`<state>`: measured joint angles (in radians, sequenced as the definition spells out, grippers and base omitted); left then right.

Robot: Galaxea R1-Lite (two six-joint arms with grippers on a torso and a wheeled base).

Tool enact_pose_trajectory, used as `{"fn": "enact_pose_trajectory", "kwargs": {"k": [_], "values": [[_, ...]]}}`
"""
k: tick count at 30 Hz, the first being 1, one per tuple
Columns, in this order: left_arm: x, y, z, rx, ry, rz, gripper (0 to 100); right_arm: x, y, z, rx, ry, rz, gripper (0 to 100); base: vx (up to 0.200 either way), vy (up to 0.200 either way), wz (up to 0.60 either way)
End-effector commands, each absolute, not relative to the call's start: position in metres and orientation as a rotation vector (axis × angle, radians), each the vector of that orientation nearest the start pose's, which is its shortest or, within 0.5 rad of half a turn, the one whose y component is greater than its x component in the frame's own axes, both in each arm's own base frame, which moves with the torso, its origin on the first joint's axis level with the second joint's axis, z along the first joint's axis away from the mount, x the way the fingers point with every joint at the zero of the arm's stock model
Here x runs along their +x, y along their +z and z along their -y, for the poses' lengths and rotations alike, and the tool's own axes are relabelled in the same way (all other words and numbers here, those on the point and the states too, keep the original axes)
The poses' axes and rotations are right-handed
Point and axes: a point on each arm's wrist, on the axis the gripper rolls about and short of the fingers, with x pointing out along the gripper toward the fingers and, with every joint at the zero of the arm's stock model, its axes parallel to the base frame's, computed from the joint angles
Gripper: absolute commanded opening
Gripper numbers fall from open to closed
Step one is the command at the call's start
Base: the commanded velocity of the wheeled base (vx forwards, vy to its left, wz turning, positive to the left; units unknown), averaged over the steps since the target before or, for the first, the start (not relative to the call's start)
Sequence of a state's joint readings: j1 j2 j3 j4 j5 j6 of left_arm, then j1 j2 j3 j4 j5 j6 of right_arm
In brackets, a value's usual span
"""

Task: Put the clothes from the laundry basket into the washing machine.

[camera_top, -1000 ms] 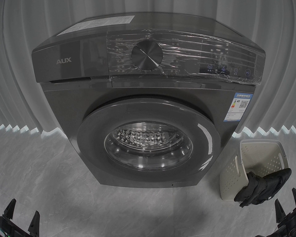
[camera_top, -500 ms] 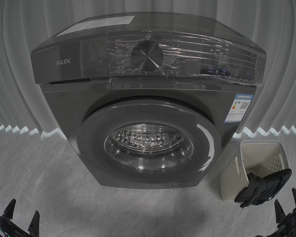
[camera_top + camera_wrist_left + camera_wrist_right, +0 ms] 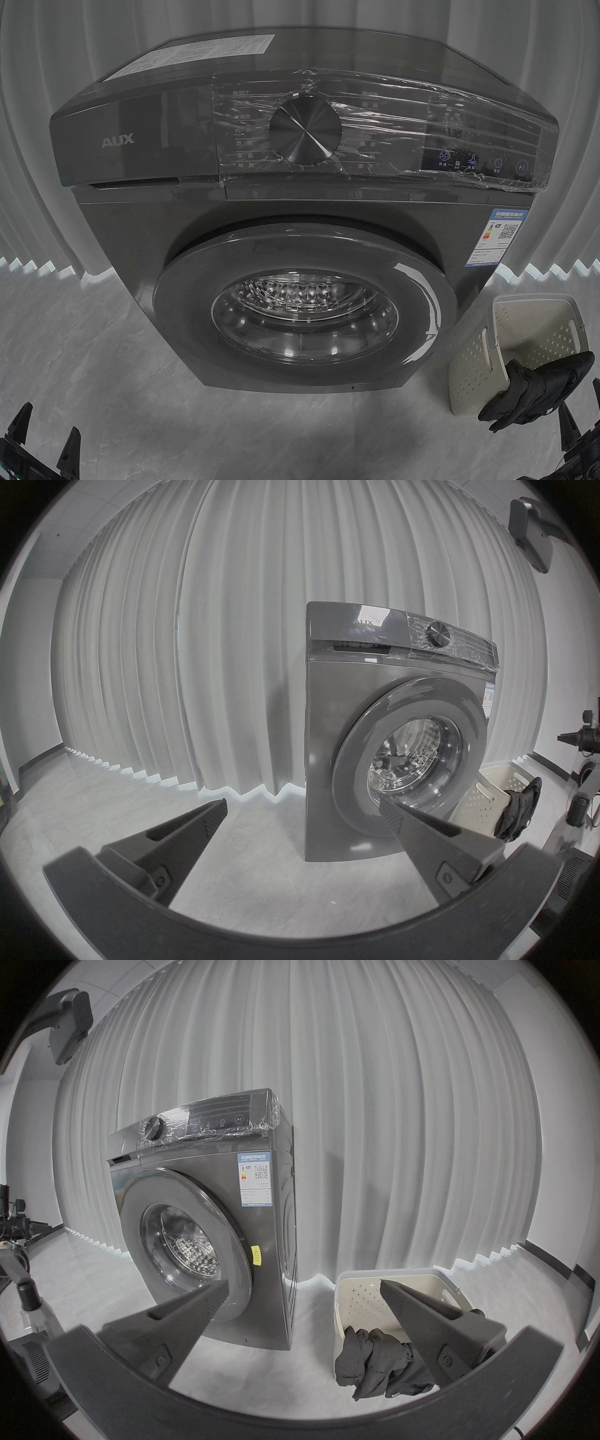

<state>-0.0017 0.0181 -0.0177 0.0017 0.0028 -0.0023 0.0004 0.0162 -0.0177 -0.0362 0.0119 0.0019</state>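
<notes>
A grey front-loading washing machine (image 3: 300,200) stands ahead on the floor, its round glass door (image 3: 305,309) closed. To its right sits a cream laundry basket (image 3: 539,322) with dark clothes (image 3: 536,389) draped over its near rim. My left gripper (image 3: 49,432) hangs open and empty at the lower left, far from the machine. My right gripper (image 3: 581,425) is open and empty just in front of the basket. In the left wrist view the open left gripper (image 3: 303,805) faces the machine (image 3: 350,730). In the right wrist view the open right gripper (image 3: 304,1285) frames the clothes (image 3: 381,1363) and basket (image 3: 369,1297).
Pale pleated curtains (image 3: 37,187) hang behind and beside the machine. Grey tiled floor (image 3: 94,375) spreads in front of the machine and to its left. Plastic wrap covers the control panel with its dial (image 3: 305,130).
The whole head view has shifted: the machine and basket appear larger and slightly lower, so the camera has moved closer. Both grippers keep their places and stay open.
</notes>
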Motion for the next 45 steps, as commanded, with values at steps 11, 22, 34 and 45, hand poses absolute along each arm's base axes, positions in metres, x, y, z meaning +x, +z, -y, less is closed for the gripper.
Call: {"fn": "enact_pose_trajectory", "kwargs": {"k": [11,22,34,45], "values": [[-0.023,0.075,0.0,-0.003,0.002,-0.002,100,0.018,0.16,-0.008,0.028,0.369,-0.204,100,0.0,0.0,0.0],[-0.023,0.075,0.0,-0.003,0.002,-0.002,100,0.065,0.158,-0.022,0.019,0.575,-0.344,100,0.0,0.0,0.0],[-0.023,0.075,0.0,-0.003,0.002,-0.002,100,0.128,0.151,-0.05,0.003,0.535,-0.397,100,0.0,0.0,0.0],[-0.023,0.075,0.0,-0.003,0.002,-0.002,100,0.156,0.154,-0.068,0.065,0.512,-0.368,100,0.0,0.109,0.0]]}}
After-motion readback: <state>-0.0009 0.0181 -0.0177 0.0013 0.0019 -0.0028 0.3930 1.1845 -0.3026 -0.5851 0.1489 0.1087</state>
